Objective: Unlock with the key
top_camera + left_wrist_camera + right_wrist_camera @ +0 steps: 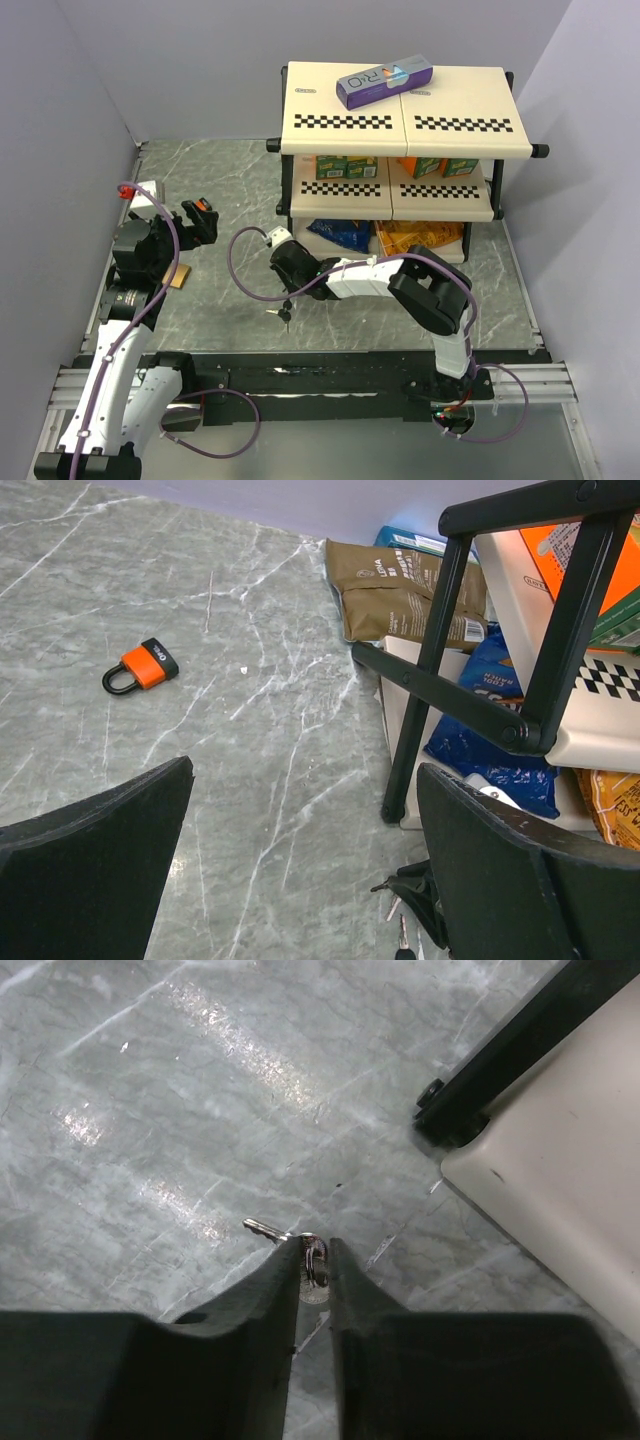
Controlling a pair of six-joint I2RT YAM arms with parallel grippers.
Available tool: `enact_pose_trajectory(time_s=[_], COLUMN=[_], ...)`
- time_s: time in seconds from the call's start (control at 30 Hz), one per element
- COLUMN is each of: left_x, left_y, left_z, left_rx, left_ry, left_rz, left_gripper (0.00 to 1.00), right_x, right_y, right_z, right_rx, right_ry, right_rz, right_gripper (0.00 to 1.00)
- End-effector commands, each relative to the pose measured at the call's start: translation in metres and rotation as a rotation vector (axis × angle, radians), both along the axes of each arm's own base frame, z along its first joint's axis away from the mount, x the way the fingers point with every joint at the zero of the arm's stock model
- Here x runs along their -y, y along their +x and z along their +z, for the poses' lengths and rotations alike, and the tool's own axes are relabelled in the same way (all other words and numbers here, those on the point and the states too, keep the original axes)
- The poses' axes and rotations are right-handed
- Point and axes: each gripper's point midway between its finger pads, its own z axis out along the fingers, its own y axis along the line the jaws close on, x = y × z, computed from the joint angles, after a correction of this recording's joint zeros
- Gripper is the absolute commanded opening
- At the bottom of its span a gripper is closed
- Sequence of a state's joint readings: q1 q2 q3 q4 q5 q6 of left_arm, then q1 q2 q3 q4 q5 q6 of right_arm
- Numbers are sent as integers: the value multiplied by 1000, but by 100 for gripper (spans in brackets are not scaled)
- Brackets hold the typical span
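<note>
My right gripper [315, 1251] is shut on a small bunch of silver keys [312, 1263]. One thin key blade [262, 1228] sticks out to the left of the fingertips, just over the grey marble table. In the top view the right gripper [287, 292] is mid-table with the keys [283, 314] dangling below it. The keys also show at the bottom of the left wrist view [401, 939]. The orange-and-black padlock [141, 667] lies flat on the table, locked, well ahead of my left gripper [305, 772], which is open and empty. In the top view the padlock [205, 206] is by the left gripper [199, 224].
A three-tier cream shelf rack [400, 120] with black legs [425, 680] stands at the back right. A purple box [384, 82] lies on top of it and snack bags [345, 232] below. A brown bag [400, 590] lies behind the rack. A small tan piece [180, 276] sits by the left arm.
</note>
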State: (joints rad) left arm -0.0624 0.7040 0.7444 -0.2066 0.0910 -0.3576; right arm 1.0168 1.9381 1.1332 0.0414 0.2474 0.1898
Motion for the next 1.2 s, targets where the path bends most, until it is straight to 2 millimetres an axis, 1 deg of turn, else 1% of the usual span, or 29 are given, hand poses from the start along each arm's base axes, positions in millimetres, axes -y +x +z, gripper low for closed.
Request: enact_pose_trajectory(time_s=[0.0,0.03,0.07,0.13,0.17,0.2,0.27,0.3,0.37,0.4,0.43,0.47,0.5,0.53,0.6,0.63,0.67,0.7,0.73,0.77,0.83,0.87,0.93,0.97,1.03,1.07,1.1,1.13,1.17], left_x=[6,8,10,13,15,17,21,26,34,42,46,50,59,63,72,82,87,93,104,109,119,124,132,136,143,146,151,152,154], left_y=[2,2,1,1,0,0,-2,-3,-6,-9,-11,-13,-18,-20,-26,-33,-38,-41,-51,-56,-66,-74,-84,-90,-98,-102,-106,-107,-107], left_z=[10,10,10,12,12,12,14,16,18,20,22,23,25,28,29,33,31,33,36,37,37,40,40,40,40,40,38,37,36], left_rx=[42,45,46,51,53,53,61,70,81,95,102,108,117,135,145,168,165,184,199,208,213,226,235,237,244,248,243,240,236], left_ry=[-7,-7,-9,-10,-11,-11,-12,-14,-18,-23,-27,-29,-35,-35,-39,-43,-49,-50,-58,-58,-67,-65,-69,-71,-73,-74,-79,-79,-79], left_rz=[-35,-43,-58,-73,-90,-101,-127,-158,-202,-256,-282,-308,-365,-392,-453,-525,-565,-605,-691,-727,-800,-853,-912,-952,-1001,-1023,-1054,-1062,-1067], left_gripper=[99,99,99,99,100,99,99,99,100,100,99,99,99,99,99,100,99,99,99,99,99,99,99,99,99,99,99,100,99], right_x=[-10,-10,-12,-14,-14,-14,-12,-13,-9,-9,-8,-6,-4,-3,-1,3,5,6,8,10,12,15,18,20,22,26,26,27,29], right_y=[3,3,2,0,-2,-2,-6,-8,-12,-14,-16,-19,-21,-23,-25,-28,-29,-31,-33,-34,-37,-40,-44,-48,-54,-58,-61,-63,-66], right_z=[9,10,11,16,17,26,33,47,57,73,80,93,97,102,119,121,133,140,144,158,172,187,202,220,234,248,256,260,270], right_rx=[20,20,16,8,0,1,-7,-4,-9,-4,-5,2,-5,-10,-4,-13,-6,-7,-10,2,5,9,11,26,20,31,25,23,21], right_ry=[30,34,41,62,67,89,110,145,173,210,228,258,272,283,324,317,341,358,364,392,434,475,520,568,623,661,692,710,742], right_rz=[-8,-9,-2,0,2,-5,-9,-12,-19,-20,-22,-22,-30,-28,-36,-42,-43,-47,-50,-51,-59,-57,-54,-45,-30,-23,-15,-10,-6], right_gripper=[20,18,12,5,0,0,0,0,0,0,0,0,0,0,0,0,0,0,0,0,0,0,0,0,0,0,0,0,0])
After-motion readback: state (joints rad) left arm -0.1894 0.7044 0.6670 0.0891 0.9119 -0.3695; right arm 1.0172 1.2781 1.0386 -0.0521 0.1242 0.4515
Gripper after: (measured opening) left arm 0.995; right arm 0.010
